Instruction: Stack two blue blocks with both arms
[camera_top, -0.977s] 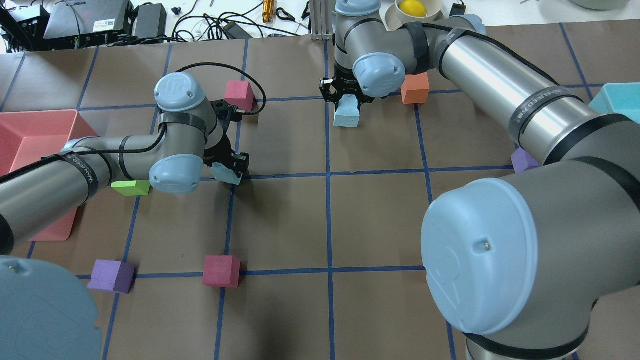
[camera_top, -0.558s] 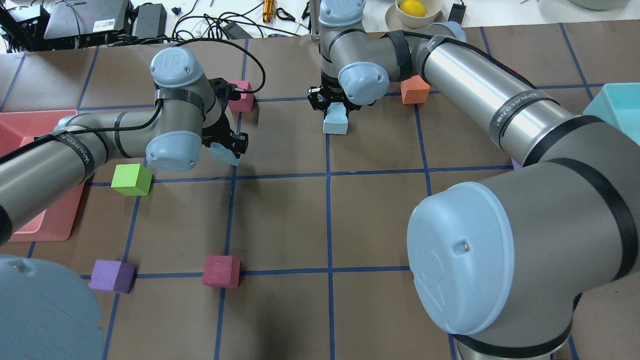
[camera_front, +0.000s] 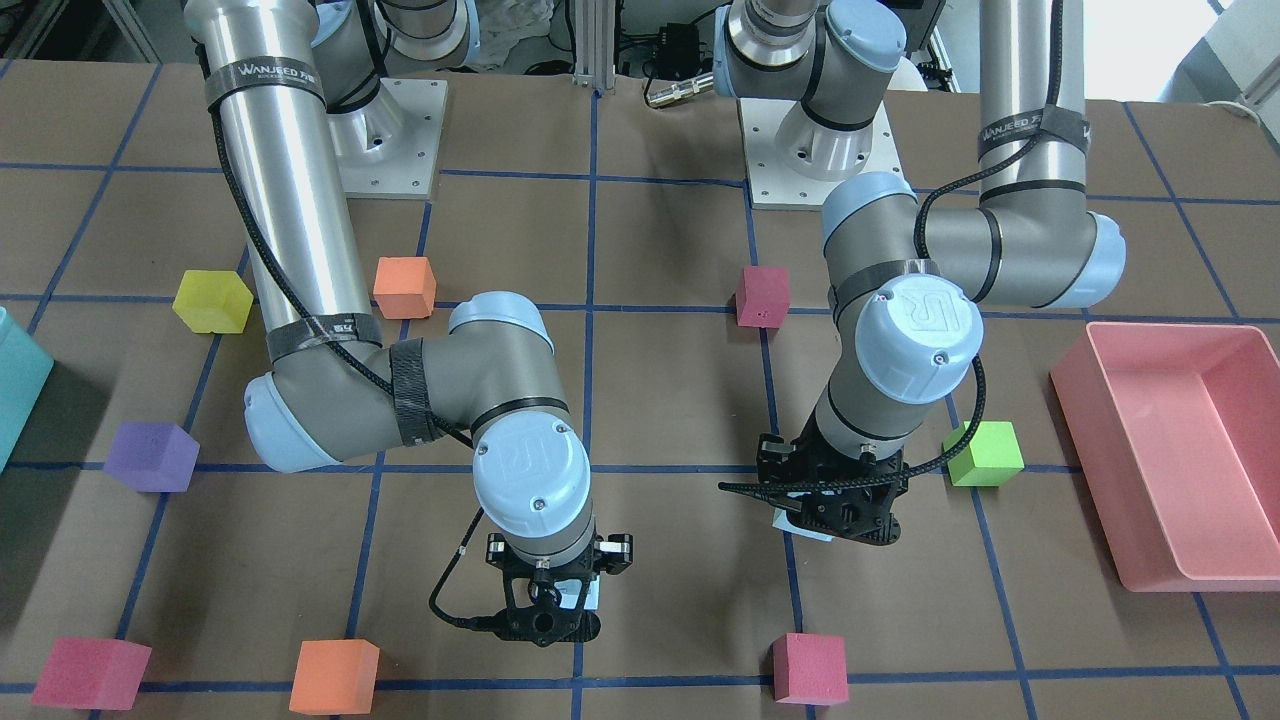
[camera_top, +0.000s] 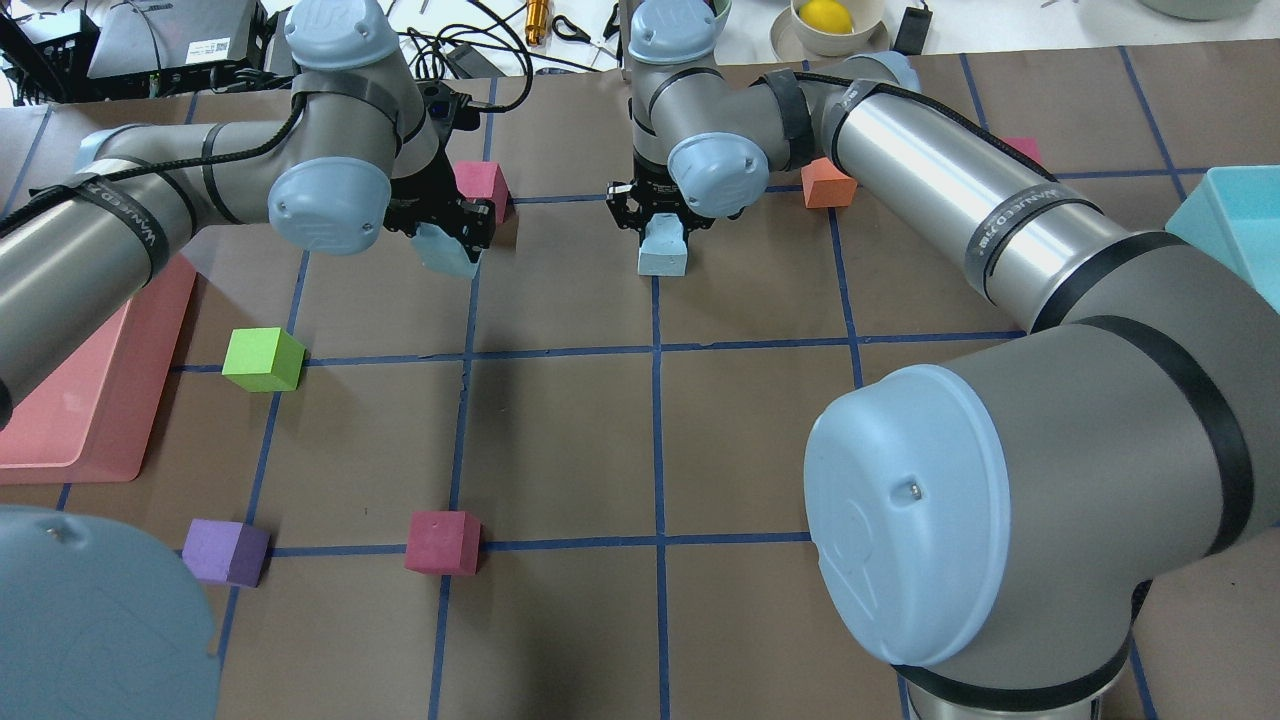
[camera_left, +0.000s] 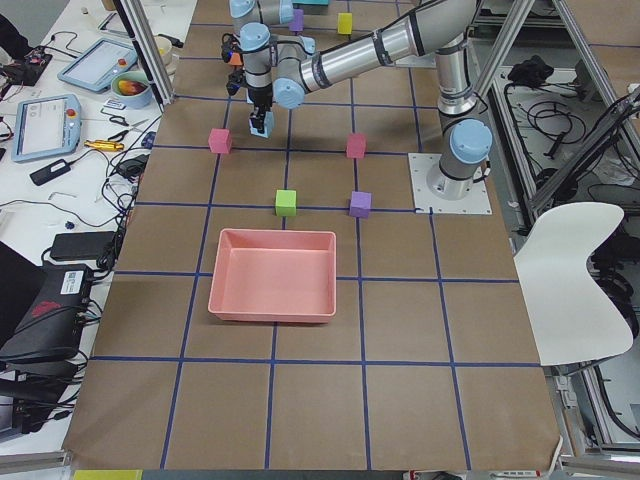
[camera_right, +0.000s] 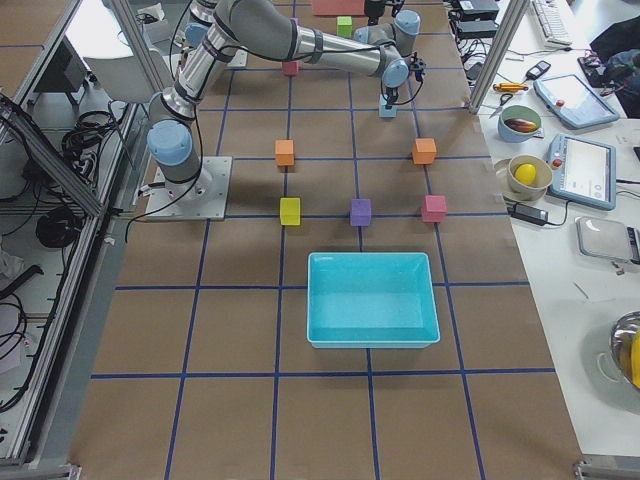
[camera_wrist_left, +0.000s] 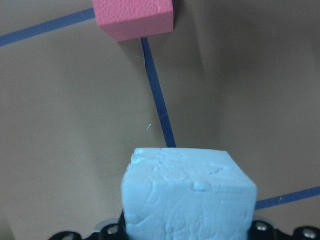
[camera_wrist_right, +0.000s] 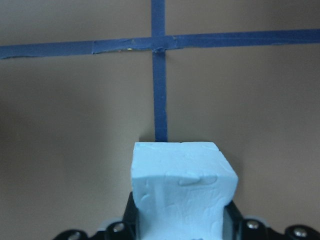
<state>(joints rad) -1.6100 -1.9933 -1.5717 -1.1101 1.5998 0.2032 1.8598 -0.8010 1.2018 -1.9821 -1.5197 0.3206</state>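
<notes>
My left gripper is shut on one pale blue block and holds it tilted above the table, just in front of a pink cube. The left wrist view shows this block between the fingers, with the pink cube ahead. My right gripper is shut on the other blue block, low over a blue tape line. I cannot tell whether it touches the table. The right wrist view shows that block just short of a tape crossing. The two blocks are about one grid square apart.
An orange cube sits right of the right gripper. A green cube, a purple cube and a magenta cube lie nearer the robot. A pink tray is at the left edge and a teal box at the right.
The left gripper has carried its blue block away from the robot toward the pink cube. The right gripper has shifted its block a little left and nearer the robot. The green cube is uncovered.
</notes>
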